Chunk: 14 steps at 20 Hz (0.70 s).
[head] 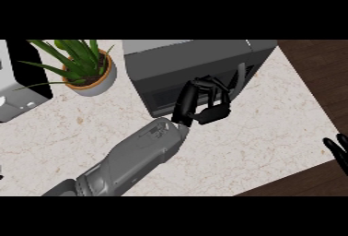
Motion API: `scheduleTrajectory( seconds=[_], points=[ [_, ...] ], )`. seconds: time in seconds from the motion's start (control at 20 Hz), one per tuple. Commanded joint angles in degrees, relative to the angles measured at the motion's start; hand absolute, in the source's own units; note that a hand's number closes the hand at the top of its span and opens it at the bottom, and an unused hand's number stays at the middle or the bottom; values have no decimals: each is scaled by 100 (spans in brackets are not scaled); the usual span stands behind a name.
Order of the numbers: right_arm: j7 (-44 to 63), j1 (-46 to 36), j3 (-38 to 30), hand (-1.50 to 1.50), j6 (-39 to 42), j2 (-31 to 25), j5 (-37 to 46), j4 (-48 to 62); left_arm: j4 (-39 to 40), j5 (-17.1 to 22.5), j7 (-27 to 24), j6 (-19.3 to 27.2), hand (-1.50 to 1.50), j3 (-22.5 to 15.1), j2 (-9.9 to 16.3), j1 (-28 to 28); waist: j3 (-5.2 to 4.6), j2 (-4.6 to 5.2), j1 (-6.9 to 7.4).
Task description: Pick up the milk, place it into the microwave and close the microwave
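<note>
The dark grey microwave [197, 62] stands at the back of the counter, its windowed door [163, 97] facing me with a handle [240, 77] at its right side. The door looks flat against the body. My left hand [197, 103] reaches up from the lower left and rests against the door front, its fingers relaxed and slightly bent, with nothing in them. No milk shows anywhere in this view. My right hand [338, 150] rests open at the right edge, fingers up.
A potted green plant [88, 69] stands left of the microwave. A white and black appliance [20, 83] sits at the far left. The light counter [258, 138] ends at the right and lower right, where dark wood begins.
</note>
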Motion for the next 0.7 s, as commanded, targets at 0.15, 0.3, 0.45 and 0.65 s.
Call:
scheduleTrajectory(
  seconds=[0.15,0.3,0.45,0.65],
  points=[
    [59,-83,41,-150,143,-110,-228,-161,593,277,-305,95,150,354,5,-262,-10,114,-65],
    [76,-94,88,-150,235,-147,-351,-202,576,387,-389,125,150,363,5,-324,-6,115,-107],
    [116,-64,66,-150,275,-220,-373,-279,670,430,-493,167,150,313,5,-304,-4,102,-152],
    [198,-67,70,-150,330,-326,-467,-317,673,533,-644,240,150,294,5,-301,-7,120,-163]
  ],
)
